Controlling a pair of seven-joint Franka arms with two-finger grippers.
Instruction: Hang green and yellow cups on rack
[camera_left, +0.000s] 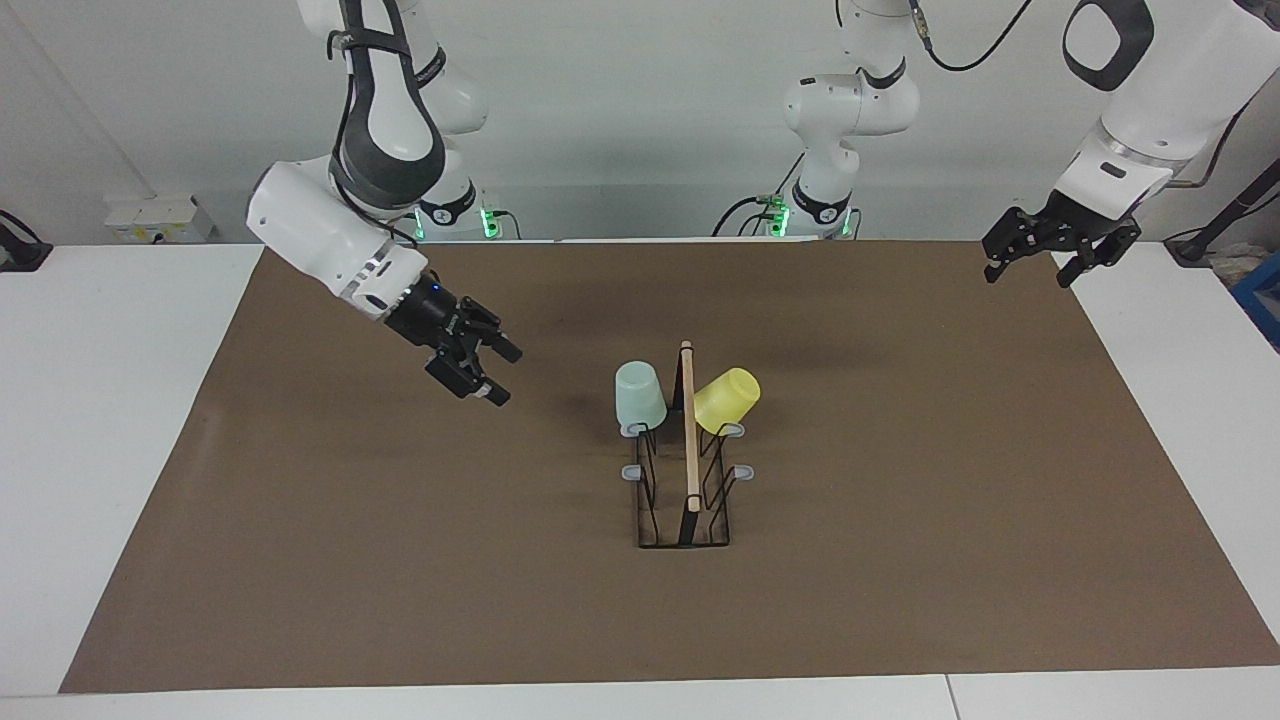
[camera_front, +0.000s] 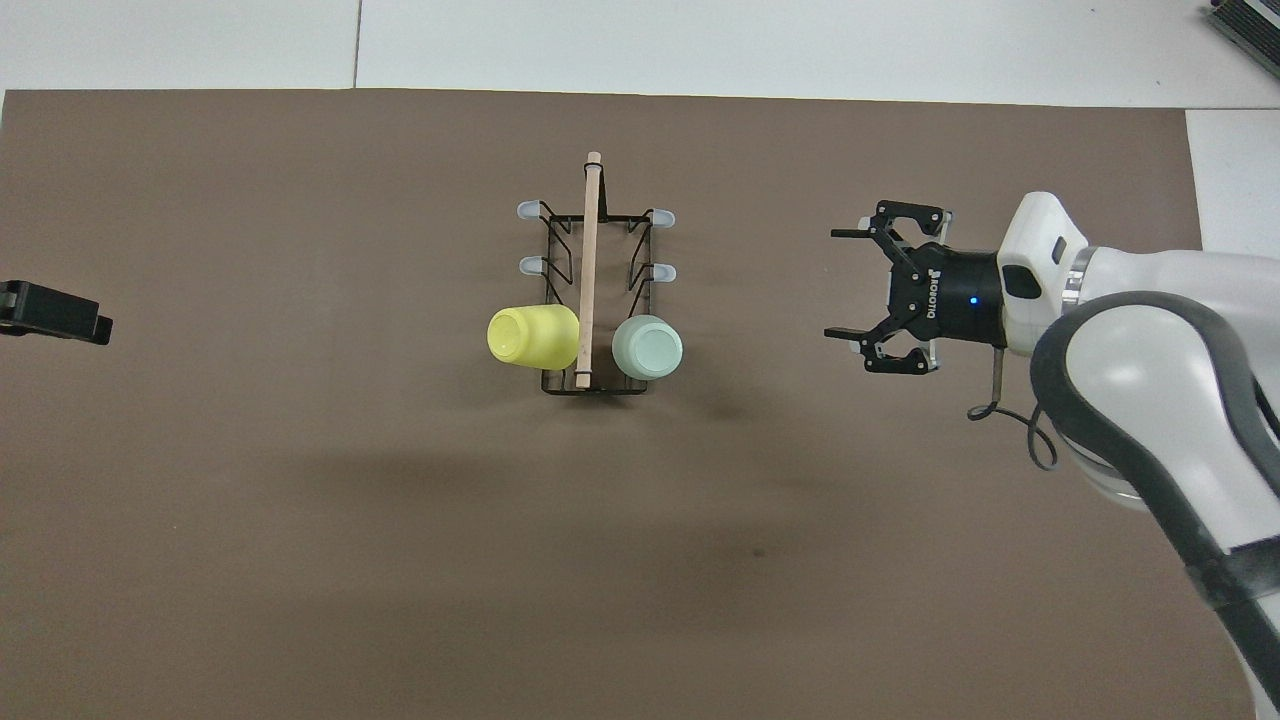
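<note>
The black wire rack (camera_left: 689, 430) (camera_front: 588, 270) with its wooden top bar stands mid-table. A pale green cup (camera_left: 640, 395) (camera_front: 647, 347) hangs upside down on the prong nearest the robots, on the side toward the right arm. The yellow cup (camera_left: 727, 399) (camera_front: 533, 336) hangs tilted on the matching prong toward the left arm. My right gripper (camera_left: 503, 375) (camera_front: 833, 284) hovers open and holds nothing, over the mat, well apart from the green cup. My left gripper (camera_left: 1028, 278) (camera_front: 50, 312) waits open and raised over the mat's edge at the left arm's end.
A brown mat (camera_left: 900, 560) covers most of the white table (camera_left: 110, 400). Several grey-tipped prongs (camera_left: 632, 472) on the rack carry nothing. The left arm's base (camera_left: 825, 210) stands at the robots' edge of the table.
</note>
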